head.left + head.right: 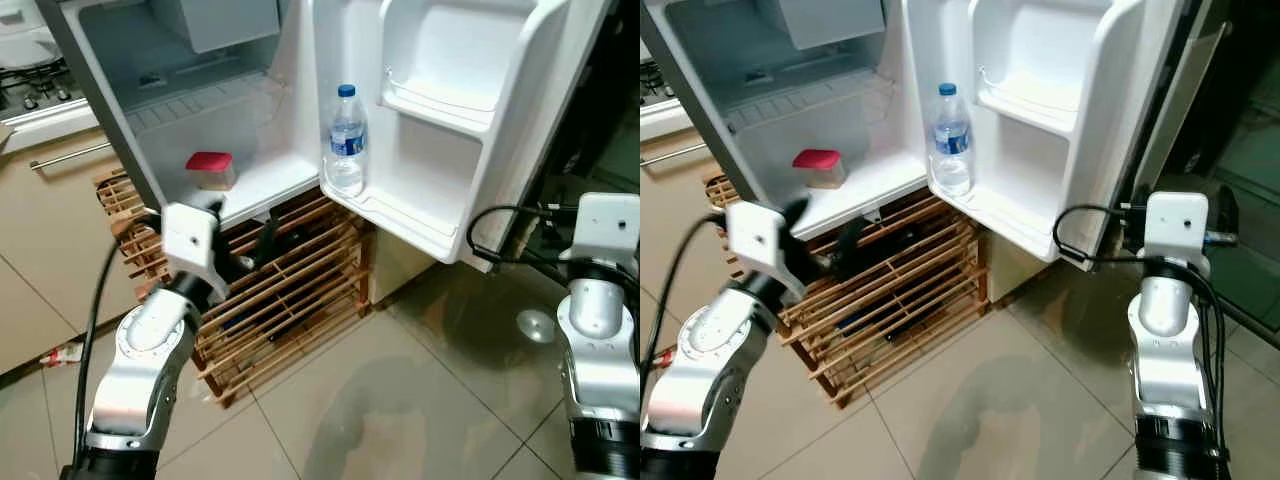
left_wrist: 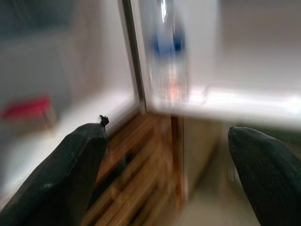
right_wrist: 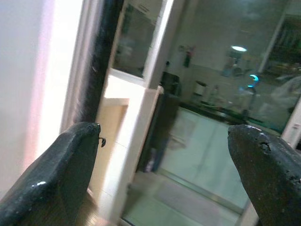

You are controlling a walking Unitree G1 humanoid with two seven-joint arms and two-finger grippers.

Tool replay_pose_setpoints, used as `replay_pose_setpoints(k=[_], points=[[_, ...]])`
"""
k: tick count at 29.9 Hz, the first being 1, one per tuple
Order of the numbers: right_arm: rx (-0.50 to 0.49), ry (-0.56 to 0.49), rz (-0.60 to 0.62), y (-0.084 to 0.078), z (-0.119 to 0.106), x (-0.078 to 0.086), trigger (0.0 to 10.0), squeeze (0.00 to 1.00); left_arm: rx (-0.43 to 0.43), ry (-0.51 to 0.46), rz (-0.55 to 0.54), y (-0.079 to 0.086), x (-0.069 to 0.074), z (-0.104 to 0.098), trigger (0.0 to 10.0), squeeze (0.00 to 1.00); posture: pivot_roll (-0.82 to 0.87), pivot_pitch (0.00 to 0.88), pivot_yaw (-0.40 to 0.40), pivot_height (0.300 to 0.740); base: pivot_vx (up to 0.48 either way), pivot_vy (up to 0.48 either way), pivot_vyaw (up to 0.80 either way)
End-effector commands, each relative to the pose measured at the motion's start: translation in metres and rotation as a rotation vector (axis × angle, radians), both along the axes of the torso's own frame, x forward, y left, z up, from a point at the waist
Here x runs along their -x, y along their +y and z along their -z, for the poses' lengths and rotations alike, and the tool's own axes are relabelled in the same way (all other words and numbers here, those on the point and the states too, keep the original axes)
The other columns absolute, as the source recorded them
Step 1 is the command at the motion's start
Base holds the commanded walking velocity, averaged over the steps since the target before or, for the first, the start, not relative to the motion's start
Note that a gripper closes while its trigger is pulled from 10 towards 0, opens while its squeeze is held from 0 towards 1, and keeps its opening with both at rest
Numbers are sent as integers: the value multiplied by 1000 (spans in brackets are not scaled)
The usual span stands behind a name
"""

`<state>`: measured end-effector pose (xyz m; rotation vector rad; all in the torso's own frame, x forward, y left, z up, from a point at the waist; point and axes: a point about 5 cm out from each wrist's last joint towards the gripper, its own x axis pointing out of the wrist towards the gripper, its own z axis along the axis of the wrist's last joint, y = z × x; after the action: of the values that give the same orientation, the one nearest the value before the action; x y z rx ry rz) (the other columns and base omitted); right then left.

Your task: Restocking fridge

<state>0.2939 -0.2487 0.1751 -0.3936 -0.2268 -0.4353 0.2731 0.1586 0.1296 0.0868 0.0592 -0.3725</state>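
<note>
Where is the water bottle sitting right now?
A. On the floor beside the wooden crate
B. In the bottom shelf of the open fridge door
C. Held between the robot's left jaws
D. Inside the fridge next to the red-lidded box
B. The water bottle stands upright in the lowest shelf of the open fridge door, while the left gripper is lower down, in front of the wooden crate, open and empty.

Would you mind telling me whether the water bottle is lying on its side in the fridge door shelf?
No, the water bottle stands upright in the lowest door shelf.
</note>
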Motion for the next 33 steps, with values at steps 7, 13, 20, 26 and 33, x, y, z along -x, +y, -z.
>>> replay_pose_setpoints(k=[7,13,20,26,33], points=[[-152,-8,-358,71,4,-5,10000,0,-96,123,-50,17,-1,21,10000,0,-109,0,71,740,0,0,0],[-335,19,-584,104,-2,0,10000,0,-138,176,-26,19,-3,29,10000,0,-113,0,79,740,0,0,0],[-742,168,-1006,118,-13,16,10000,0,-194,305,-9,23,-1,47,10000,0,-118,0,79,740,0,0,0],[-673,274,-996,110,-2,24,10000,0,-230,384,34,21,5,60,10000,0,-124,0,77,740,0,0,0],[-347,252,-509,64,14,13,10000,0,-59,95,3,11,-16,15,10000,0,-127,0,79,740,0,0,0]])
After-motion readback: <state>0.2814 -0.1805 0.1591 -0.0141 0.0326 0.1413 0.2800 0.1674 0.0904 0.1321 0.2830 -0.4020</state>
